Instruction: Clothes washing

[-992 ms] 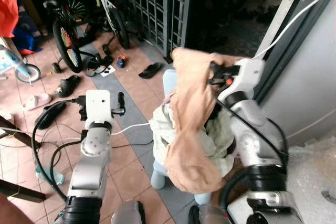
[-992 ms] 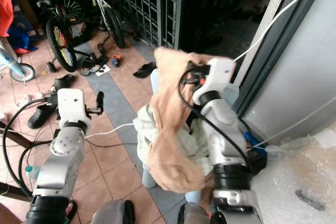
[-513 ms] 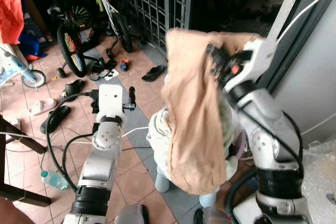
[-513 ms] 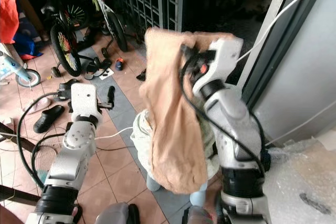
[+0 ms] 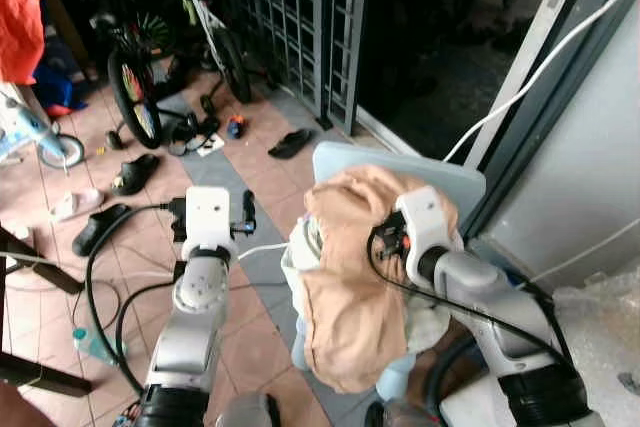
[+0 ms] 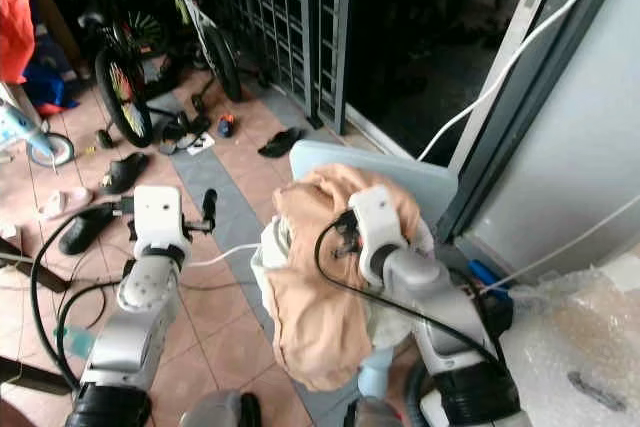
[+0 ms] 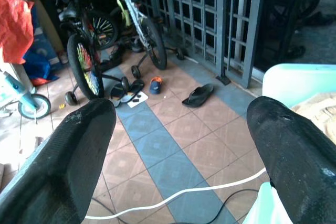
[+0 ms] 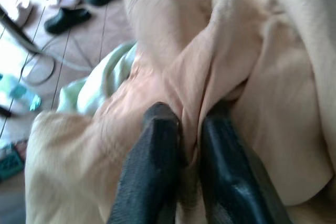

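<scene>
The right claw (image 8: 181,145) has come down from head height, bringing the peach cloth (image 5: 350,297) onto the pale-blue chair (image 5: 400,162); the chair also holds a light-green garment (image 8: 97,85); the claw's fingers stay pinched on a cloth fold; the left claw (image 7: 178,145) hovers spread apart over the floor (image 7: 173,129).

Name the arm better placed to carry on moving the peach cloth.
Right. The right tool is shut on the peach cloth over the chair; the left tool hangs open beside it, holding nothing.
</scene>
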### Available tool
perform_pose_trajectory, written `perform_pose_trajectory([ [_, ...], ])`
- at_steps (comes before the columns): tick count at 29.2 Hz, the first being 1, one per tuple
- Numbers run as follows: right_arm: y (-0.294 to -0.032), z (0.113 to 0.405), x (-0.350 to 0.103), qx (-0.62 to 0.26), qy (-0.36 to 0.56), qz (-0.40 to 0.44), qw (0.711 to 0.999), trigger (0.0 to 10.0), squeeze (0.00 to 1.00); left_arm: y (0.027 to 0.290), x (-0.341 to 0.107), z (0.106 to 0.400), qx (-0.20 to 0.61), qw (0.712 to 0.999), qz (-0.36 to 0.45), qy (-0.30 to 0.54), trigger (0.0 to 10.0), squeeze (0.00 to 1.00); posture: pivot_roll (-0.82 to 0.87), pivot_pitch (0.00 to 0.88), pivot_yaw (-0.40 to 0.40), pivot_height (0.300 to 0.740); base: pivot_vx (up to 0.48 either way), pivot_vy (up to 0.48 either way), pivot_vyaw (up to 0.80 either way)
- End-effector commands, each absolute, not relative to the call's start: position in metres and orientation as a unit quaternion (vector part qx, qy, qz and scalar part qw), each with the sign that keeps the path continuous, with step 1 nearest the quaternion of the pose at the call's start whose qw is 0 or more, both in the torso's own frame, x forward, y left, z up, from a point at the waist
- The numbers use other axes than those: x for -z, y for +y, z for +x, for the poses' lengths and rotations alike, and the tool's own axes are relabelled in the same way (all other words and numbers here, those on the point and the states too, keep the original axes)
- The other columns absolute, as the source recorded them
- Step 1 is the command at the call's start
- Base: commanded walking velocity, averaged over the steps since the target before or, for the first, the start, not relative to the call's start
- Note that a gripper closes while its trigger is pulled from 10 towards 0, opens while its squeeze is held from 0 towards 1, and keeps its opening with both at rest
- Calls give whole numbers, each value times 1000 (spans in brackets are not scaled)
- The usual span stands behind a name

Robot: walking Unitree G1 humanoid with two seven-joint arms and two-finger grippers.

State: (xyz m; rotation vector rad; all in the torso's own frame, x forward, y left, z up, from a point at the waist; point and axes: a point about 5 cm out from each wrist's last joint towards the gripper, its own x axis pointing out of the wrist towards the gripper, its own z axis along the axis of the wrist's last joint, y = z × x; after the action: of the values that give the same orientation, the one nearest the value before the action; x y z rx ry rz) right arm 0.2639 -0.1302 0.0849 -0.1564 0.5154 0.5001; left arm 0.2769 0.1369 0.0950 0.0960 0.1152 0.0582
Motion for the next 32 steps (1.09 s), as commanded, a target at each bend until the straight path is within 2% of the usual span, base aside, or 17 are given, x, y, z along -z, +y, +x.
perform_pose_trajectory([
  [1, -128, 261, -87, -258, 253, -83, 929, 10000, 918, 139, -97, 276, -29, 997, 47, 58, 10000, 0, -52, 0, 35, 740, 0, 0, 0],
  [2, -129, 258, -85, -258, 259, -85, 927, 0, 867, 139, -98, 275, -29, 997, 47, 58, 10000, 0, -51, 0, 35, 740, 0, 0, 0],
  [3, -129, 258, -85, -258, 259, -85, 927, 0, 867, 139, -98, 275, -29, 997, 47, 58, 10000, 0, -51, 0, 35, 740, 0, 0, 0],
  [4, -133, 258, -84, -248, 262, -85, 929, 0, 43, 141, -98, 274, -28, 997, 49, 59, 10000, 0, -50, 0, 36, 740, 0, 0, 0],
  [5, -134, 258, -84, -244, 262, -86, 930, 0, 43, 141, -98, 274, -28, 997, 49, 59, 10000, 0, -50, 0, 36, 740, 0, 0, 0],
  [6, -135, 259, -85, -239, 259, -87, 932, 0, 0, 142, -99, 273, -28, 997, 50, 60, 10000, 0, -50, 0, 37, 740, 0, 0, 0],
  [18, -145, 276, -101, -196, 222, -70, 953, 0, 0, 142, -96, 268, -28, 996, 51, 72, 10000, 0, -46, 0, 31, 740, 0, 0, 0],
  [22, -143, 288, -123, -177, 157, -22, 971, 0, 0, 142, -96, 268, -29, 996, 52, 74, 10000, 0, -46, 0, 32, 740, 0, 0, 0],
  [24, -140, 298, -146, -168, 90, 19, 982, 0, 0, 143, -97, 271, -31, 996, 52, 72, 10000, 0, -45, 0, 34, 740, 0, 0, 0],
  [28, -130, 313, -196, -185, -27, 66, 980, 0, 0, 144, -102, 279, -34, 996, 53, 63, 10000, 0, -47, 0, 37, 740, 0, 0, 0],
  [32, -128, 326, -224, -182, -81, 84, 976, 0, 0, 142, -104, 284, -34, 996, 52, 57, 10000, 0, -51, 0, 40, 740, 0, 0, 0],
])
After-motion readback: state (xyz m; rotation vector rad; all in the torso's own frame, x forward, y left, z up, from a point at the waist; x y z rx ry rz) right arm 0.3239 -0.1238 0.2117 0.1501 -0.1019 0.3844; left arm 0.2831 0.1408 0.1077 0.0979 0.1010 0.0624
